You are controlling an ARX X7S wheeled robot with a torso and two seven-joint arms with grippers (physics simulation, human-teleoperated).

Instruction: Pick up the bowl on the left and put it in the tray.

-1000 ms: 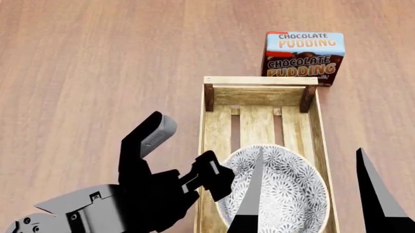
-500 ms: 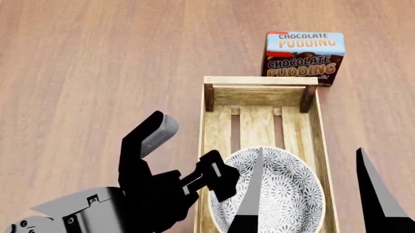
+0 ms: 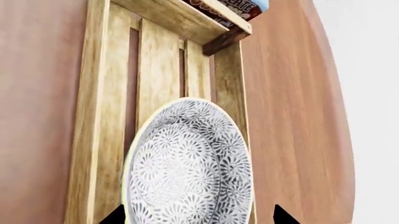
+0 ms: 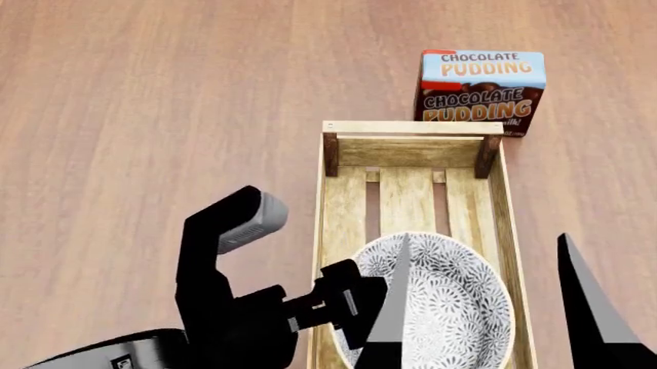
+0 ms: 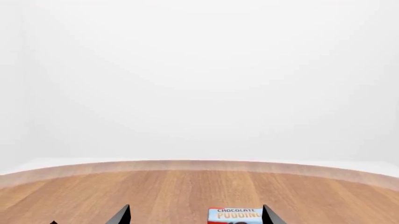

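The round white floral-patterned ceramic bowl (image 4: 436, 304) sits in the slatted light-wood tray (image 4: 339, 207) at its 6 o'clock end, the left gripper (image 4: 349, 304) open at its rim, the right gripper (image 4: 482, 307) spread wide.

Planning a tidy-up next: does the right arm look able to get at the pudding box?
Probably yes. The chocolate pudding box stands alone beyond the tray's far end, nothing visibly beside or atop it, and the right gripper already faces it, fingers spread.
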